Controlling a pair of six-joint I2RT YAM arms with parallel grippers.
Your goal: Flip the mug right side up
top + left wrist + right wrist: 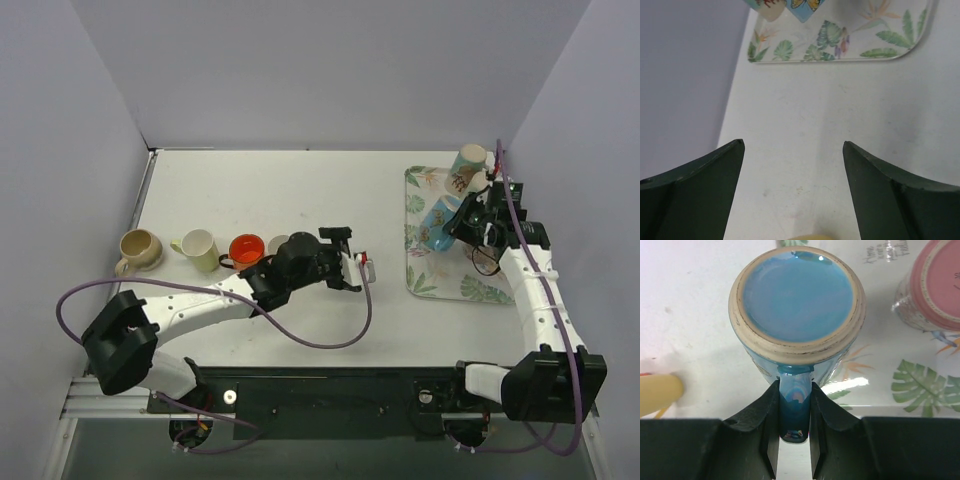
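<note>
Mug (pixel 797 295) sits bottom-up ahead of the right claw (pixel 795 392), pinched by its handle (pixel 792 412) for flipping; left claw (pixel 793 147) gapes wide.

A leaf-printed tray (pixel 420 185) lies on the white table (pixel 280 185), with a floral mug (pixel 466 168) standing base-up at its far end. Well to the left of the tray, a tan mug (pixel 138 248), a pale yellow mug (pixel 199 248) and an orange mug (pixel 245 248) stand upright in a row.

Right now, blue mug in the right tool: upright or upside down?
Upside down: in the right wrist view the blue mug shows its glazed base and bare foot ring facing up; the right tool grips its handle.
</note>
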